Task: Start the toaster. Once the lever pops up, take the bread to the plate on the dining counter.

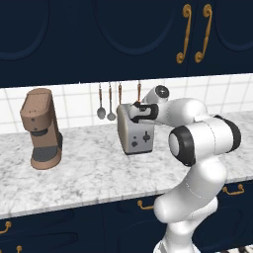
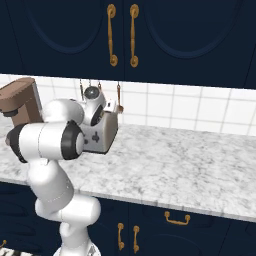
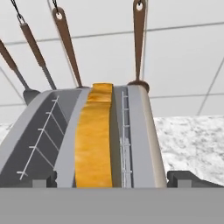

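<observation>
The silver-grey toaster stands on the marble worktop, near the tiled wall. Its small black lever sits on the front face beside the knob. My gripper hovers just above the toaster's top, open, one fingertip on each side of the bread. In the hand view, the bread stands in the right-hand slot, golden crust up, while the left slot holds nothing. The plate and the dining counter are out of view.
A brown coffee machine stands left of the toaster. Spoons and ladles hang on the backsplash just behind it. Navy wall cabinets overhang the worktop. Bare marble stretches right of the toaster.
</observation>
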### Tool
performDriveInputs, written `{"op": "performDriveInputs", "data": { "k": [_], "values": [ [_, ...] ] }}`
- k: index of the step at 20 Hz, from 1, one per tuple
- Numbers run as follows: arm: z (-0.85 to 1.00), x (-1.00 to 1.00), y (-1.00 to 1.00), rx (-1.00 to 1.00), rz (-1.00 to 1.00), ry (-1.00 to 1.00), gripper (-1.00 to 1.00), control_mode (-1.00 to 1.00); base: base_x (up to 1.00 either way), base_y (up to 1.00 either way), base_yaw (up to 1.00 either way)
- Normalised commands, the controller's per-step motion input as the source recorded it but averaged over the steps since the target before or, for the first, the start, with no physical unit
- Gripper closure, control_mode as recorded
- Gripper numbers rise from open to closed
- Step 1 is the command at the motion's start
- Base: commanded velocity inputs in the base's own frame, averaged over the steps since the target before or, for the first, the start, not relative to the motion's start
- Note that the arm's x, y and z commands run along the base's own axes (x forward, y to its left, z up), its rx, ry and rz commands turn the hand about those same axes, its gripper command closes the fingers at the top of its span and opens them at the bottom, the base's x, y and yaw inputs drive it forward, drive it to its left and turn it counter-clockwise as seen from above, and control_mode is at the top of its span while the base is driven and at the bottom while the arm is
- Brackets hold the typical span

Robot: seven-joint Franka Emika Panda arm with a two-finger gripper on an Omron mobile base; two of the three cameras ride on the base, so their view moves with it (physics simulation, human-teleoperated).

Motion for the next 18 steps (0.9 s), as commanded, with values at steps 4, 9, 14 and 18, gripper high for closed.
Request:
{"op": "performDriveInputs", "data": {
  "k": [4,9,14,18],
  "values": [
    [-0.17,0.25,0.00,0.00,0.00,0.00,-1.00,-1.00,0.00,0.00,0.00],
    [-0.18,0.11,0.00,0.00,0.00,0.03,1.00,-1.00,0.00,0.00,0.00],
    [-0.12,0.00,0.00,0.00,0.00,0.02,1.00,-1.00,0.00,0.00,0.00],
    [0.00,-0.06,0.01,0.00,0.01,0.00,1.00,-1.00,0.00,0.00,0.00]
  ]
}}
